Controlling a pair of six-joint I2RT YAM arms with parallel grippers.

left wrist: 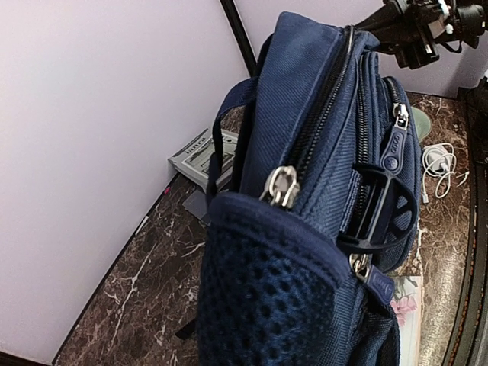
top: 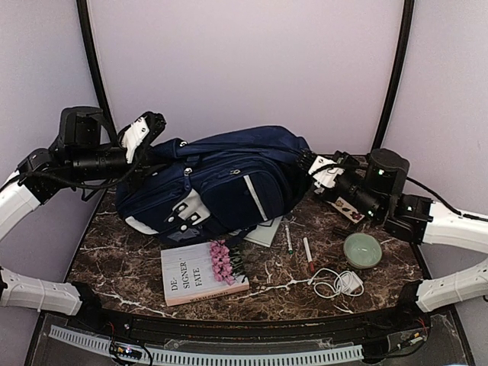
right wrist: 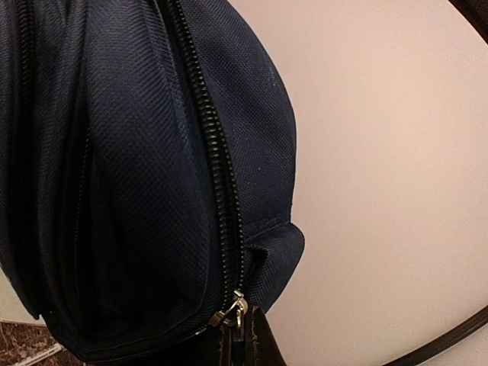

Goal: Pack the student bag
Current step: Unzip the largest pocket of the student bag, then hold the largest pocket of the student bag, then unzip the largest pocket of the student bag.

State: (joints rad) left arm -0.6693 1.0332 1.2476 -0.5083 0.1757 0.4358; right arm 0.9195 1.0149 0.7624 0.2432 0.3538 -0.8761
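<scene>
Closed left gripper (top: pixel 151 126) and right gripper (top: pixel 320 168) are flanking the student bag (top: pixel 221 179); the right one is holding it; whether the left one is too cannot be told. Book (top: pixel 200 274) and cable (top: pixel 335 282) are lying unpacked in front of it.

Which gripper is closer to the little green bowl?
Right. The right gripper is just behind the bowl, at one end of the student bag; the left gripper is at the other end.

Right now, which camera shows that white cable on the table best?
The top external view: the white cable lies whole and unobstructed beside the green bowl. The left wrist view catches it small, past the student bag. The right wrist view shows none of it, just bag fabric and a zipper.
</scene>
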